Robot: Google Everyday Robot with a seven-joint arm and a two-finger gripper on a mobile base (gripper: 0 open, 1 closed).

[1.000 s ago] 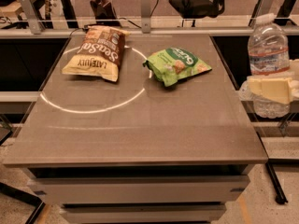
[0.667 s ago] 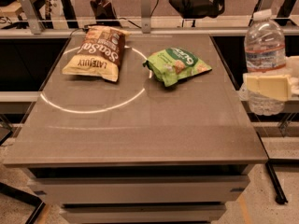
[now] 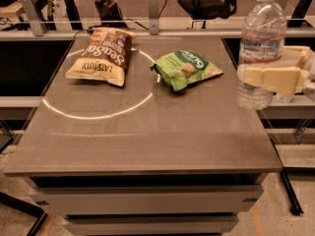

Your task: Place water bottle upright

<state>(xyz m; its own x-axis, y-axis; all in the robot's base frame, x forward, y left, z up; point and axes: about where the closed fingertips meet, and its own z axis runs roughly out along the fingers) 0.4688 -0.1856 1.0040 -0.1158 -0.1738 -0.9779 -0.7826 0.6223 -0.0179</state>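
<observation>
The water bottle (image 3: 259, 36) is a clear ribbed plastic bottle with a white cap and a white label. It stands upright at the right edge of the table (image 3: 147, 127), its base well above the table's surface. My gripper (image 3: 268, 78) comes in from the right, and its cream fingers are shut around the bottle's lower half. The base does not touch the table.
A brown snack bag (image 3: 101, 55) lies at the back left of the table. A green snack bag (image 3: 186, 69) lies at the back middle, left of the bottle. A rail with metal posts (image 3: 153, 6) runs behind the table.
The gripper has carried the upright bottle leftward and toward the table, from beyond the right edge to over the table's right edge.
</observation>
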